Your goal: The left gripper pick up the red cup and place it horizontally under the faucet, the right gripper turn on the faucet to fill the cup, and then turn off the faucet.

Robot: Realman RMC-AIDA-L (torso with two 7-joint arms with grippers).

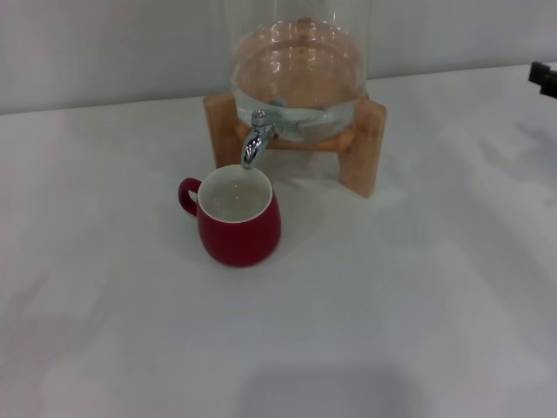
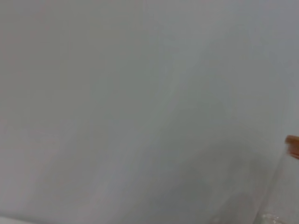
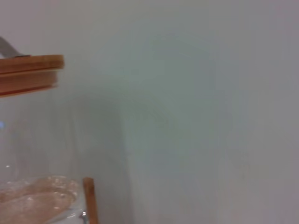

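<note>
Only a black scrap of the right gripper [image 1: 544, 78] shows, at the far right edge of the head view, up near the back of the white table [image 1: 418, 313], well apart from everything else; can't tell if its claw is wide or closed. Left gripper is not visible in any view, so its state can't be told either. Head view has the task items: the red cup [image 1: 237, 222] stands upright on the table, handle toward the robot's left, white inside, rim directly under the spout of the faucet [image 1: 255, 139]. Nothing is gripping the cup. The faucet sticks out from the base of the glass dispenser [image 1: 298, 61], which sits on a wooden stand [image 1: 362, 144]; water fills the lower part of the glass. Right wrist view shows none of that cup area, but gives what the head view cuts off: the dispenser's wooden lid [image 3: 30, 72] up top, clear glass below, one stand post low down, grey wall behind. Left wrist view is nearly all blank wall, with just a sliver of lid and glass at one edge.
</note>
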